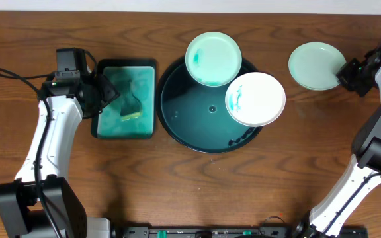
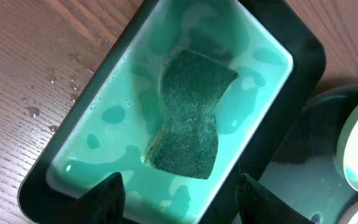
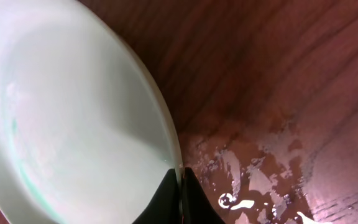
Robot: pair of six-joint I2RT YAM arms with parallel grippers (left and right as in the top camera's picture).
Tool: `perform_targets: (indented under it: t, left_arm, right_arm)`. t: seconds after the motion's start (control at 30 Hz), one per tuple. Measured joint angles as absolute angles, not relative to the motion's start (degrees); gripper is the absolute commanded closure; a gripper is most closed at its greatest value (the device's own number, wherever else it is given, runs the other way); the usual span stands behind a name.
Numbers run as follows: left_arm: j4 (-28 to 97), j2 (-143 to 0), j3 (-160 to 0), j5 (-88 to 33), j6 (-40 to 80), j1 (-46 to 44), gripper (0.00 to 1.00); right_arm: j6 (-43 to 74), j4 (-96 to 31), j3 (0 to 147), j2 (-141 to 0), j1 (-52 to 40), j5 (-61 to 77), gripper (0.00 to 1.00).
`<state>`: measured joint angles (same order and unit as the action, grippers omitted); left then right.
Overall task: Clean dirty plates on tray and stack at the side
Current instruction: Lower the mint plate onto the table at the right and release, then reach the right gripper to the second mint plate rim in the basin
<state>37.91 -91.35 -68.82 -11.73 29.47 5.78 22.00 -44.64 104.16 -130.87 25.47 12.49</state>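
The round tray [image 1: 177, 112] sits mid-table. A mint-green plate [image 1: 213, 58] with teal smears rests on its far rim, and a white plate [image 1: 255, 98] with a teal smear lies on its right rim. A third, pale mint plate [image 1: 317, 65] lies on the bare wood at the right. My right gripper [image 1: 344, 74] is shut on that plate's right rim; in the right wrist view the fingers [image 3: 181, 180] pinch the edge of the plate [image 3: 73, 112]. My left gripper [image 1: 109, 92] hangs open over the rectangular tray, its fingers apart [image 2: 180, 186] and nothing between them.
A rectangular teal tray [image 1: 147, 73] left of the round one holds teal liquid and a green sponge [image 2: 191, 112]. Water drops lie on the wood beside it [image 2: 33, 112]. Wet patches shine on the table by the right plate [image 3: 260, 168].
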Motion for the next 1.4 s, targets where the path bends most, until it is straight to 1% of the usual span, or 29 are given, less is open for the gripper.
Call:
perform_targets:
  t: [0.03,0.07,0.1,0.13,0.17,0.2,0.43,0.57,0.67,0.8,0.97,1.13,1.27,1.4]
  left_arm:
    - [37.9,-91.4,-68.8,-11.7,29.5,5.8,0.41]
    - [37.9,-91.4,-68.8,-11.7,29.3,5.8,0.40]
    - [37.9,-91.4,-68.8,-11.7,29.2,5.8,0.40]
    - [37.9,-91.4,-68.8,-11.7,29.0,5.8,0.37]
    - [37.9,-91.4,-68.8,-11.7,28.6,5.8,0.36]
    - [37.9,-91.4,-68.8,-11.7,28.3,5.8,0.36]
    - [37.9,-91.4,-68.8,-11.7,28.0,5.8,0.36]
    - [37.9,-91.4,-68.8,-11.7,28.0,5.8,0.36]
    - [37.7,-91.4,-68.8,-11.7,28.0,5.8,0.35]
    - [37.7,-91.4,-68.8,-11.7,28.0,5.8,0.35]
    - [37.8,-92.1,-68.8,-11.7,28.0,5.8,0.35]
    - [38.0,-92.6,-68.8,-11.7,28.0,5.8,0.35]
    - [38.0,-92.6,-68.8,-11.7,28.0,5.8,0.36]
    - [38.0,-92.6,-68.8,-11.7,28.0,5.8,0.35]
  right_arm:
    - [21.4,-44.9,104.2,-130.9,25.5,13.1,0.79]
    - [20.8,-45.6,104.2,-130.9,25.6,13.6,0.74]
    - [20.4,-46.9,104.4,-130.9,25.6,14.1,0.65]
    - [20.0,-48.2,104.7,-130.9,25.6,14.4,0.57]
    - [19.6,-49.9,105.4,-130.9,25.6,14.8,0.50]
    - [19.0,-51.3,106.3,-130.9,25.6,15.0,0.45]
    - [15.3,-59.5,116.6,-128.9,25.3,16.5,0.44]
    - [11.5,-58.7,119.5,-124.5,22.7,20.2,0.34]
    - [8.7,-56.2,120.6,-121.6,17.5,22.5,0.30]
    - [5.7,-52.9,121.1,-121.3,7.9,22.8,0.26]
    - [4.2,-48.1,121.1,-125.4,-4.5,15.9,0.26]
    - [3.5,-43.5,121.1,-132.2,-12.2,6.3,0.29]
    - [3.4,-42.3,121.0,-136.8,-14.9,1.0,0.30]
    - [3.2,-42.1,120.9,-139.4,-15.5,-1.8,0.32]
